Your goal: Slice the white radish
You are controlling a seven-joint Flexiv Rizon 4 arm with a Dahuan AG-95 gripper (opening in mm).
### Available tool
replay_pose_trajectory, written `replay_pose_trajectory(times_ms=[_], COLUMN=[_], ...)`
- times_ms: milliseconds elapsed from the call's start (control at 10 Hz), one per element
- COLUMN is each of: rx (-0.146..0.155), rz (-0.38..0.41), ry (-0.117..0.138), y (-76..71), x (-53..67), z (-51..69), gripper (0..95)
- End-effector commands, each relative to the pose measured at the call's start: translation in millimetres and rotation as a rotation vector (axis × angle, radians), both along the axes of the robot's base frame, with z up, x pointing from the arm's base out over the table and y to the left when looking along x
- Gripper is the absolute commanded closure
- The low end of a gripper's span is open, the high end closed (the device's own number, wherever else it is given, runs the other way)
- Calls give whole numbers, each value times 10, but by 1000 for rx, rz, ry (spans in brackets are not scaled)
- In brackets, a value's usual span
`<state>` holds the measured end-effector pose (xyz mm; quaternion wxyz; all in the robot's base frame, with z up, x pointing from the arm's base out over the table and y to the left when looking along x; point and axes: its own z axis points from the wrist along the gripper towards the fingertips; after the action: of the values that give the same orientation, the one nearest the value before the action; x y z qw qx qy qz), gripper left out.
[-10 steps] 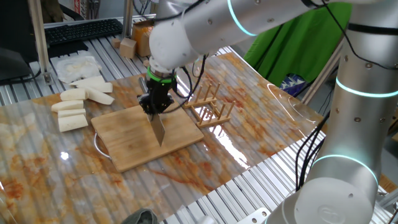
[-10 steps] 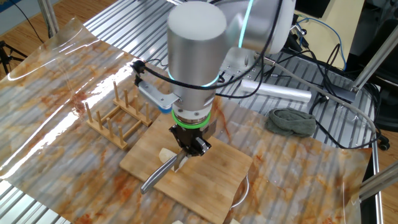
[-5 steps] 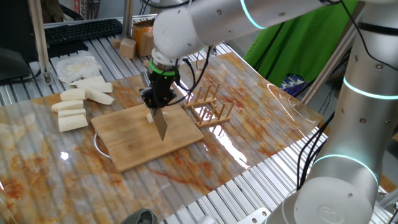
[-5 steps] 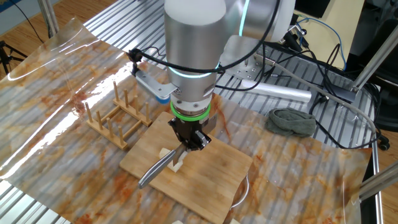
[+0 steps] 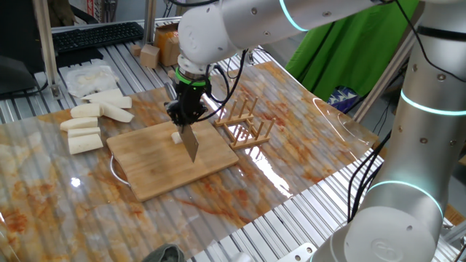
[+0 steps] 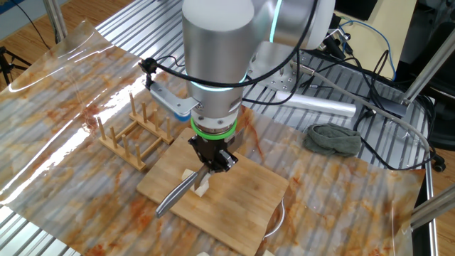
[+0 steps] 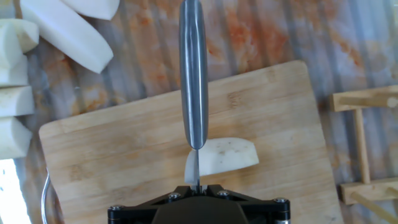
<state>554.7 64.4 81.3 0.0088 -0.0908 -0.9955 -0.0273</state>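
White radish (image 7: 224, 155) under knife (image 7: 193, 74) in closed gripper (image 6: 213, 161)

One fixed view looks down at an angle from a table corner, at mid range, with the bamboo cutting board (image 5: 173, 159) near centre and the wooden rack (image 5: 246, 124) behind it. The other fixed view faces the opposite way, from higher up, showing the same board (image 6: 234, 195) and rack (image 6: 134, 134). The hand view looks straight down the knife (image 7: 193, 68), close above the board (image 7: 124, 149). All 3 views share the board.
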Motion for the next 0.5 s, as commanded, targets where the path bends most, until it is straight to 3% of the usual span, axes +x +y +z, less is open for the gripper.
replay_pose_trajectory(times_ms=[100, 500], rx=[4, 2], rz=[4, 15], ry=[1, 0], y=[-12, -5], x=[22, -2], z=[-13, -35], gripper=[950, 950])
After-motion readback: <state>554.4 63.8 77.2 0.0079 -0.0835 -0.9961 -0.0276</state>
